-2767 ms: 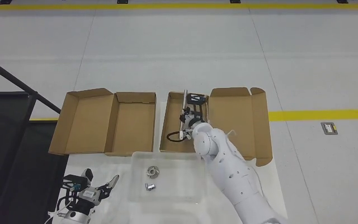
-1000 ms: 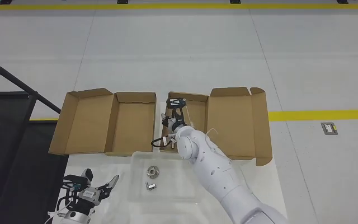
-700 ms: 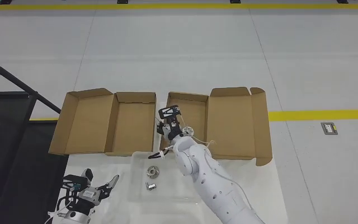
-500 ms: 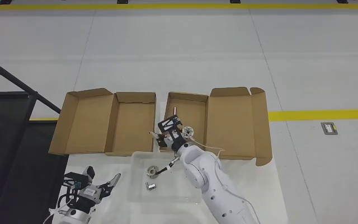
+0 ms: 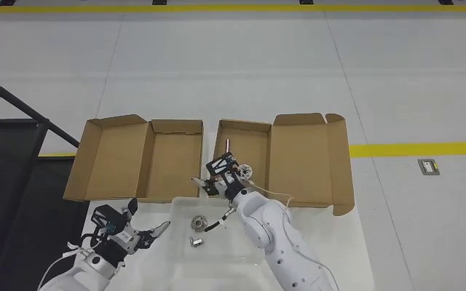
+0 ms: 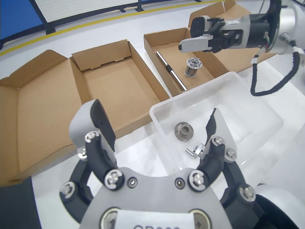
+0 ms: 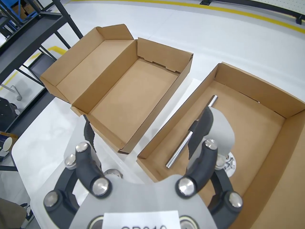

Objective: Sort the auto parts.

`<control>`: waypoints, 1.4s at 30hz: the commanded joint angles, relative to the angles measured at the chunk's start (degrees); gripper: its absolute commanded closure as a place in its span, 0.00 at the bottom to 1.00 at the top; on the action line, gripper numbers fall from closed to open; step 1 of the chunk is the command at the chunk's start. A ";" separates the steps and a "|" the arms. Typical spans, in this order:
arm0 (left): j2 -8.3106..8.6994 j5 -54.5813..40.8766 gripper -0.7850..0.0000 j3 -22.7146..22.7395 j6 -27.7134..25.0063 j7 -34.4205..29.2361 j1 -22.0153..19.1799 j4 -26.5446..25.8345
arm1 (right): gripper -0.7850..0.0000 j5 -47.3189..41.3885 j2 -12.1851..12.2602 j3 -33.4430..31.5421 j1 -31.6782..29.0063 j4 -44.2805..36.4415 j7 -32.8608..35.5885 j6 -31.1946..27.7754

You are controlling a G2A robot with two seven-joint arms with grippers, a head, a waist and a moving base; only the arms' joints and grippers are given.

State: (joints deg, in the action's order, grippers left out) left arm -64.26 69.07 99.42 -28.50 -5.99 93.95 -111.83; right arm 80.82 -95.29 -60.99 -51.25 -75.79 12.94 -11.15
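Left wrist view tells you most of what matters: your left gripper (image 6: pixel 155 108) is spread wide open with nothing in it, over the white tabletop (image 6: pixel 133 148) just outside a corner of the clear plastic tray (image 6: pixel 190 90). The two parts I'd say need sorting sit inside that tray. A round flanged grey metal hub (image 6: pixel 183 131) lies flat with its bore up, straight ahead of the gripper. A small shiny metal bracket (image 6: pixel 195 150) sits just beside it, half tucked behind one finger in this view, so I can't call its long axis. The hub is round, so approach angle shouldn't matter much. The catch is the tray's rim, which stands between your fingers and the parts, so I reckon you need to come over it, not straight in. Your right gripper (image 7: pixel 147 117) is also open and carrying nothing. It hangs above the left wall of the right brown cardboard box (image 6: pixel 155 55), which holds a long steel rod (image 6: pixel 170 70) lying along the wall and a stubby toothed metal cylinder (image 6: pixel 192 67) standing upright. The left brown cardboard box (image 6: pixel 114 84) sits right beside it. Both arms are near the tray, so watch they don't crowd each other.
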 commanded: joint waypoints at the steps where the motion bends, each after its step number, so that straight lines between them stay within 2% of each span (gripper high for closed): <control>1: 0.02 1.42 0.00 -0.95 0.82 -1.40 -1.21 -0.13 | 0.00 3.39 0.81 -0.77 -2.70 -2.23 -4.36 -2.54; 5: -0.06 3.37 0.00 -4.27 2.00 -4.02 -3.58 0.01 | 0.00 8.95 2.84 -3.43 -9.66 -9.47 -9.07 -10.06; 11: -0.14 7.74 0.00 -10.31 0.87 -7.51 -7.13 0.32 | 0.00 15.63 5.97 -7.36 -19.98 -21.87 -13.10 -25.78; 14: -0.31 9.03 0.00 -13.13 2.04 -11.03 -9.26 0.14 | 0.00 19.37 7.71 -8.52 -21.74 -25.02 -17.23 -39.70; 15: -0.36 9.64 0.00 -14.26 2.11 -12.72 -9.89 -0.06 | 0.00 20.30 8.15 -9.64 -22.38 -25.15 -18.29 -40.81; 29: -0.38 9.83 0.00 -14.98 1.79 -13.77 -10.31 -0.33 | 0.00 20.96 8.56 -10.48 -23.29 -25.10 -18.89 -40.71; 33: -0.37 9.94 0.00 -15.56 1.44 -13.85 -10.07 -0.10 | 0.00 18.61 8.71 -10.75 -21.78 -22.36 -18.94 -39.21; 37: -0.15 9.03 0.00 -15.99 -1.41 -19.07 -11.52 -1.02 | 0.00 17.04 9.57 -13.04 -22.78 -21.70 -21.56 -40.51; 42: 0.07 8.71 0.00 -19.08 -5.76 -32.87 -15.27 -2.18 | 0.00 17.45 10.95 -16.12 -26.15 -23.19 -26.07 -42.38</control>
State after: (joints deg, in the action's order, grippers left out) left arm -64.21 77.81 81.47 -32.91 -34.94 79.57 -113.87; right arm 98.05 -84.56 -76.67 -76.88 -98.76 -12.46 -53.26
